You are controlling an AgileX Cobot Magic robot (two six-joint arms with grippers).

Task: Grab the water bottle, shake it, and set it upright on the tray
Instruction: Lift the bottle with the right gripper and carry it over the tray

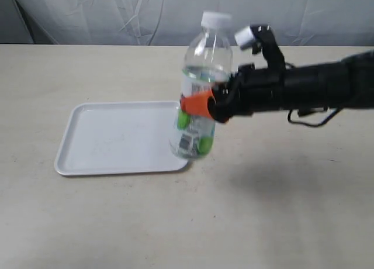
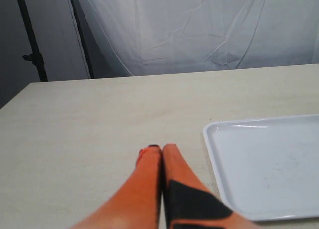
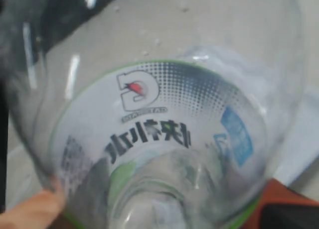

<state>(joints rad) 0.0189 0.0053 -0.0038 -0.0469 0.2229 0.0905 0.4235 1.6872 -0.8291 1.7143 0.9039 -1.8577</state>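
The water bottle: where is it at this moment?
The water bottle is near the middle of the exterior view, roughly upright, gripped at its label by the right gripper, with its base at the right edge of the tray.

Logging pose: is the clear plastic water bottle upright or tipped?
Nearly upright, leaning slightly: water bottle shows white cap on top, right gripper clamped mid-body. Touching the flat white tray: cannot tell.

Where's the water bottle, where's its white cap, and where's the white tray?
Clear plastic water bottle (image 1: 204,61): exterior view, on its clear upper body.
White screw cap (image 1: 216,19): exterior view, on the cap's side.
Flat white rectangular plastic tray (image 1: 117,137): exterior view, on its bare floor.
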